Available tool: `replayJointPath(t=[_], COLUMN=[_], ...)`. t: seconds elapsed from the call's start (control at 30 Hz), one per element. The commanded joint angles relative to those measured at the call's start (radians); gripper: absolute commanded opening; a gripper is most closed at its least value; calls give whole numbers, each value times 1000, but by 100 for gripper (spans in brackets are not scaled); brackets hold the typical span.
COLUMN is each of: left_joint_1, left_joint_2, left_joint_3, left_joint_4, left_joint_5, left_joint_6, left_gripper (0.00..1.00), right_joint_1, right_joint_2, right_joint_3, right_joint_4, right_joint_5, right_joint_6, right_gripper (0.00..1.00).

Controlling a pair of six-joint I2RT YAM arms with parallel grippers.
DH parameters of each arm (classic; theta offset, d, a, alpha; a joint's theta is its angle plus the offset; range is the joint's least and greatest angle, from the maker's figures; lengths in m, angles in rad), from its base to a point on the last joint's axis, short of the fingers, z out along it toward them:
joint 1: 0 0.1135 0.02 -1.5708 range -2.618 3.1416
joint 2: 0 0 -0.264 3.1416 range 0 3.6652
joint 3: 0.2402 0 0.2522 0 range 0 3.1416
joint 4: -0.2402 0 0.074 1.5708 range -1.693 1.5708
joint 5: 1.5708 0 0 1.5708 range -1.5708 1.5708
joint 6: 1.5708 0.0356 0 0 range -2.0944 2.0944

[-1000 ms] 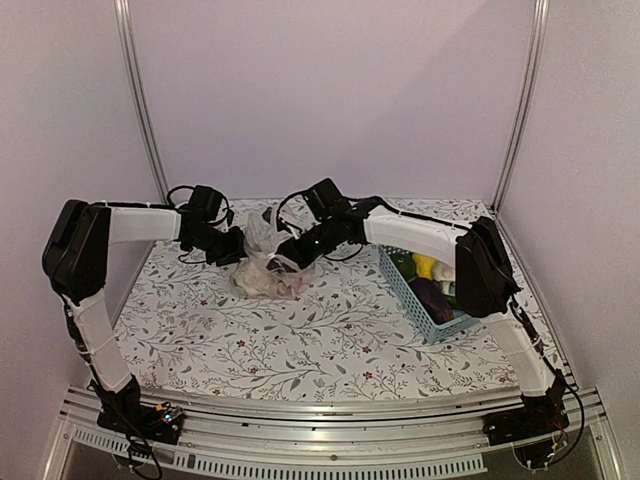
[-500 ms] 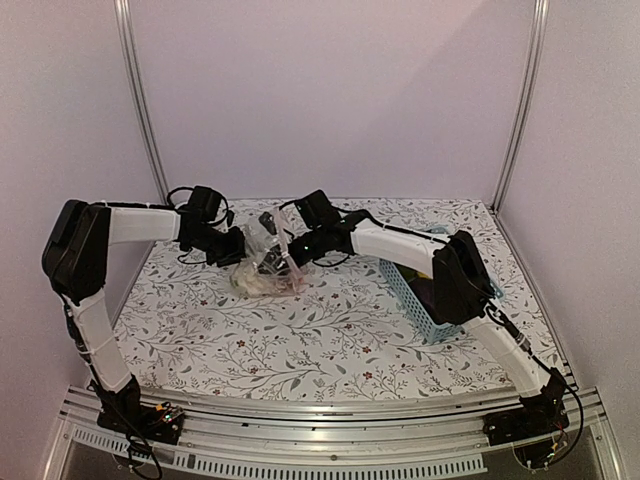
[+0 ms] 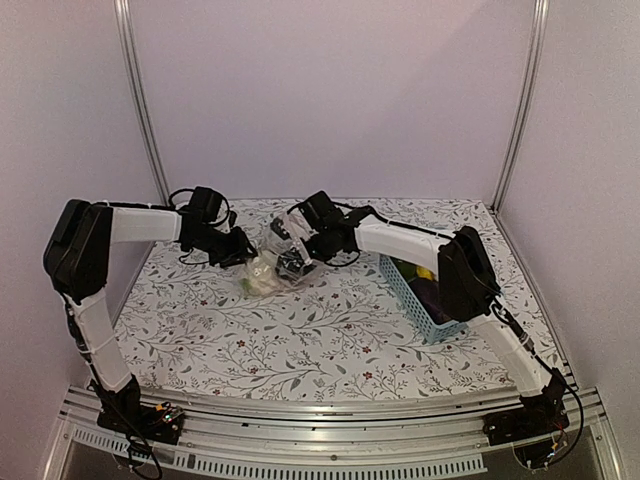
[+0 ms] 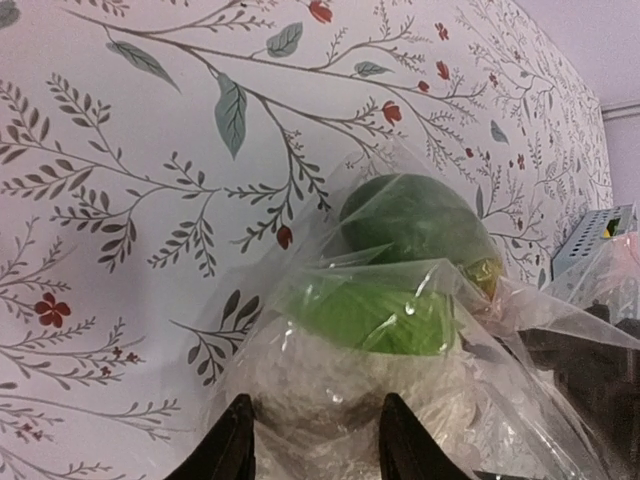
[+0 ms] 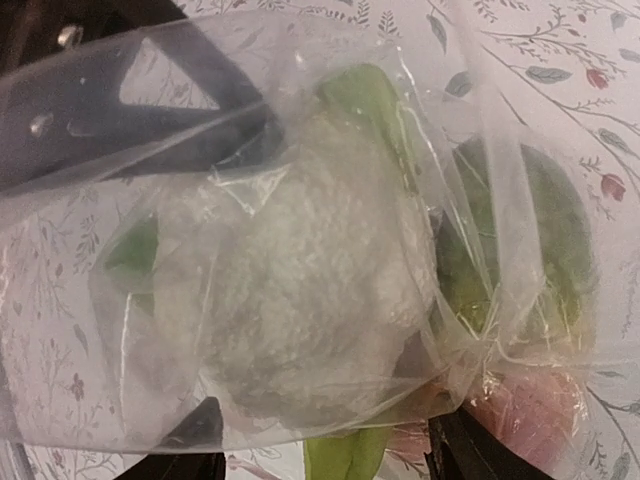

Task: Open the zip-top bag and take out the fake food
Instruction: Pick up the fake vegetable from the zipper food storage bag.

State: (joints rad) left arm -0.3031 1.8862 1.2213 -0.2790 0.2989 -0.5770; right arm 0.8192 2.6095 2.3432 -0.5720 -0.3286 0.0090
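The whole flower-printed table (image 3: 330, 330) is taken in by the top camera from high above and behind its near edge, aimed forward and down toward the pale back wall (image 3: 330, 100). Both wrist cameras are held very close to the clear crinkly plastic zip-top bag (image 3: 278, 262), from opposite sides. The white cauliflower piece (image 5: 300, 290) inside is shared by all three views.

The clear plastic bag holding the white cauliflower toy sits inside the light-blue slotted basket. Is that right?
Not quite. The clear crinkly plastic bag does hold the white cauliflower toy, but it lies on the flower-patterned table, left of the light-blue slotted plastic basket, not inside it. The top external view shows this.
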Motion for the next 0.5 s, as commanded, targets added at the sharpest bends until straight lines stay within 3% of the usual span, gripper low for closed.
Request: replayJointPath(t=[0.0,0.1,0.3,0.4,0.47], left_joint_1=[-4,-5,-16,-24,-28], left_joint_2=[35,44,57,70,78], left_joint_3=[-14,-10,-3,6,7], left_joint_4=[-14,-3,18,22,30], left_joint_5=[22,52,111,135,152], left_joint_6=[2,-1,13,18,17], left_gripper=[41,40,28,19,12], right_joint_1=[-19,-17,-13,-8,-3], right_joint_2=[7,63,168,192,200], right_joint_3=[36,94,167,191,197], right_joint_4=[-50,-23,7,18,23], right_joint_5=[-70,-149,-186,-186,-156], right_joint_6=[-49,-23,59,84,102], right_gripper=[71,77,84,88,96])
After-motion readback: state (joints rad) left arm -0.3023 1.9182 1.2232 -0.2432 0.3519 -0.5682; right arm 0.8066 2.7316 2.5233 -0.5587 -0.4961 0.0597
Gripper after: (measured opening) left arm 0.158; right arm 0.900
